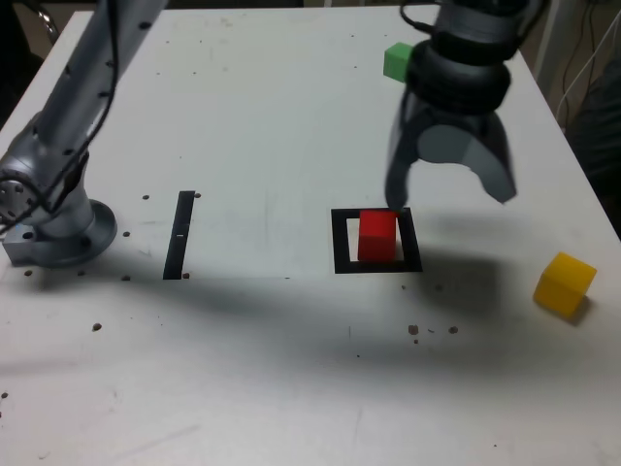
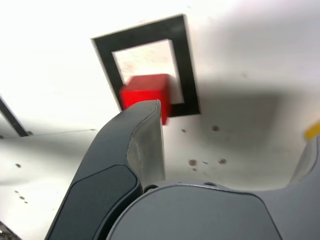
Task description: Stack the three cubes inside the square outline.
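Exterior view: on the pale worktop [image 1: 243,369], a thin black strip [image 1: 179,236] is seen between the arm's base [image 1: 66,238] and the square outline [image 1: 340,241]. Small dark specks are scattered over the surface, some of them near the outline and the strip. At the exterior view's top right, cables are seen hanging beyond the worktop's edge. The green cube [image 1: 396,61], near the far edge, is partly covered by the claw's dark wrist housing [image 1: 466,60]. The yellow cube [image 1: 565,283] is set well apart, at the exterior view's right. Inside the outline the red cube [image 1: 377,236] is placed, and no other cube is stacked on it.

The arm [image 1: 97,92] is stretched across from the exterior view's left, its middle part cut off by the top of that view. The claw [image 1: 444,197] is pointed downward above the worktop, its fingers spread wide and nothing held between them. In the wrist view, part of the red cube is hidden by one finger [image 2: 145,150]; whether it is touched cannot be told.
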Controlling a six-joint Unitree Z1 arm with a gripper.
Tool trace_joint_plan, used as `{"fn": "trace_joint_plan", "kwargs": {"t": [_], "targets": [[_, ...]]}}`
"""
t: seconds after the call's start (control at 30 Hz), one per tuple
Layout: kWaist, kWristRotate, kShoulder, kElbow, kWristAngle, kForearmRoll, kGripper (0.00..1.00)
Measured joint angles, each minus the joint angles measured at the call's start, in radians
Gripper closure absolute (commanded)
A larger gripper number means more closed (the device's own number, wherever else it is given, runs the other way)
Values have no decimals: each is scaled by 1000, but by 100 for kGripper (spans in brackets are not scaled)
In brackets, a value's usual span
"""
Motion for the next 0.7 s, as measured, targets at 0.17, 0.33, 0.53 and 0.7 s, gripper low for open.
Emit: {"fn": "trace_joint_plan", "kwargs": {"t": [0.17,0.33,0.53,0.7], "targets": [[-9,8,59,-107,-18,8,1],[-10,19,114,-200,-31,17,1],[-20,23,166,-297,-40,21,1],[-40,23,205,-373,-47,21,1]]}}
